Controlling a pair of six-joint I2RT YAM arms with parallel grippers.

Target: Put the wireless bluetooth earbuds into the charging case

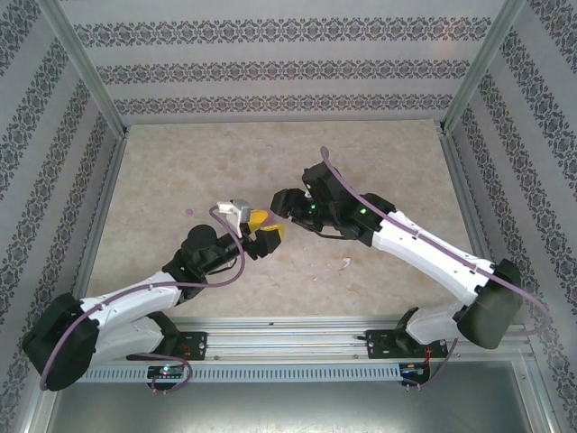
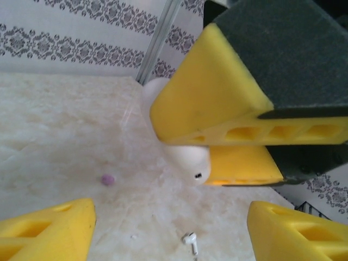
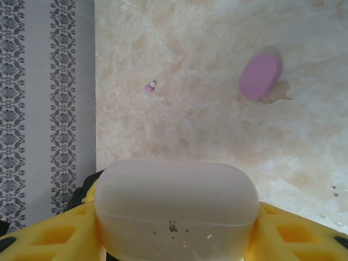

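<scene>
Closest to the right wrist lens, the case [image 3: 175, 190] is clamped in the right gripper [image 3: 176, 225] and looks closed. The left gripper [image 2: 174, 231] is spread wide with nothing held. One earbud [image 2: 190, 242] lies on the table [image 2: 65, 136], at the case's 6 o'clock in the left wrist view. The case should be opened first, then the earbud pinched gently and squarely. A second earbud cannot be made out, and the case's underside is hidden.

Left arm [image 1: 135, 298], reaching inward: left tool [image 1: 261, 233] spread wide. Right arm [image 1: 424, 248], reaching inward: right tool [image 1: 282, 206] clamped partway, just beside left tool.
</scene>
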